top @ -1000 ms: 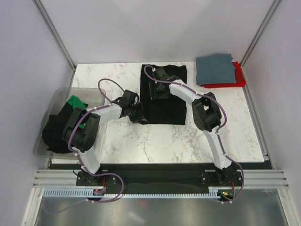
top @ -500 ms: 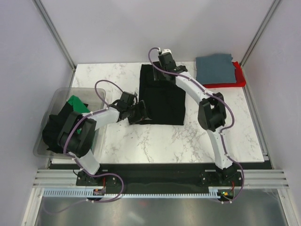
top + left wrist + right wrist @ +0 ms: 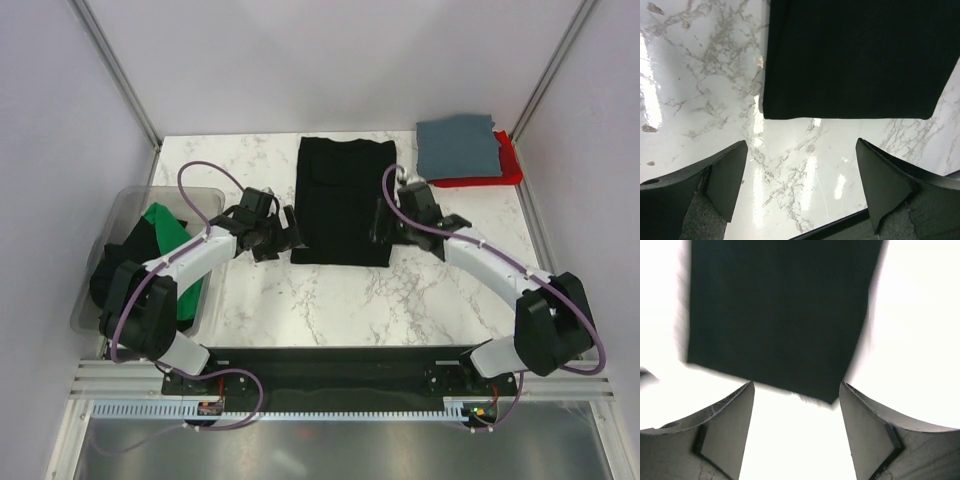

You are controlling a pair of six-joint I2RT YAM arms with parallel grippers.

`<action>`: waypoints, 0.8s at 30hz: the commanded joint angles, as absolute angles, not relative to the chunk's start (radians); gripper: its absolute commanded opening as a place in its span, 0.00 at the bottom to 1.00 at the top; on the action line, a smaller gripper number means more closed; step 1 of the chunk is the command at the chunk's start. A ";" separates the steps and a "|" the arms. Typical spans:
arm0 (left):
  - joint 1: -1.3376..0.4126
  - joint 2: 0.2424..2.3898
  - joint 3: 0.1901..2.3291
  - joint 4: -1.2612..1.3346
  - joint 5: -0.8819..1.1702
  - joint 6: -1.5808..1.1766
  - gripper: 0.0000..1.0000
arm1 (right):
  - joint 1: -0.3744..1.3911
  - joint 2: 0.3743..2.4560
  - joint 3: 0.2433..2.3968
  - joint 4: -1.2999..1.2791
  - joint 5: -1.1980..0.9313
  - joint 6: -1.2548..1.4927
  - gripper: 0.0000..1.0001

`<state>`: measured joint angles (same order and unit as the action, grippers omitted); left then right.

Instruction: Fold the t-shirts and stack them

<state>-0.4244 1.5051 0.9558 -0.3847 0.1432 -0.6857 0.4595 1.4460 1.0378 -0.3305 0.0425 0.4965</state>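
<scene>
Both arms draw back from the black t-shirt (image 3: 345, 200), which lies folded flat on the tabletop (image 3: 330, 300). Left claw (image 3: 800, 185) and right claw (image 3: 796, 430) hang spread and empty by its near corners; another fold likely means regrasping that near edge.

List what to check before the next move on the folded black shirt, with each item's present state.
1. Left pincer open and empty: ok.
2. Right pincer open and empty: ok.
3. Black shirt folded and flat on the table: ok.
4. Shirt ahead of both pincers, not between the fingers: ok.
5. Grey shirt stacked on red shirt: ok.
6. Bin emptied: not ok; green shirt and a dark shirt lie in it.
</scene>
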 commanded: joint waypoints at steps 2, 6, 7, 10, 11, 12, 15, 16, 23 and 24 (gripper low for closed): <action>-0.407 1.532 0.973 -0.371 0.115 -0.629 1.00 | 0.454 1.362 0.824 -0.270 -0.067 0.604 0.75; -0.397 1.558 0.973 -0.339 0.129 -0.627 1.00 | 0.414 1.362 0.732 -0.197 -0.104 0.618 0.72; -0.393 1.568 0.973 -0.336 0.132 -0.630 1.00 | 0.394 1.371 0.723 -0.166 -0.118 0.620 0.71; -0.387 1.603 0.974 -0.321 0.138 -0.632 1.00 | 0.365 1.416 0.695 -0.103 -0.161 0.617 0.69; -0.388 1.609 0.973 -0.311 0.141 -0.634 0.99 | 0.362 1.428 0.686 -0.091 -0.169 0.618 0.68; -0.387 1.617 0.968 -0.305 0.144 -0.637 0.99 | 0.359 1.448 0.683 -0.078 -0.181 0.615 0.68; -0.385 1.629 0.954 -0.278 0.153 -0.643 0.99 | 0.342 1.473 0.664 -0.025 -0.196 0.611 0.67; -0.387 1.634 0.945 -0.270 0.156 -0.644 0.99 | 0.339 1.479 0.660 -0.017 -0.201 0.612 0.65; -0.387 1.655 0.919 -0.230 0.175 -0.658 0.95 | 0.325 1.522 0.617 0.044 -0.232 0.618 0.37; -0.387 1.657 0.914 -0.224 0.178 -0.663 0.93 | 0.322 1.529 0.614 0.055 -0.232 0.621 0.33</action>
<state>-0.3885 1.6421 0.9321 -0.2779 0.1600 -0.6655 0.3275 1.5078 0.6388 -0.0051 -0.2142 0.6174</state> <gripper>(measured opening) 0.948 0.369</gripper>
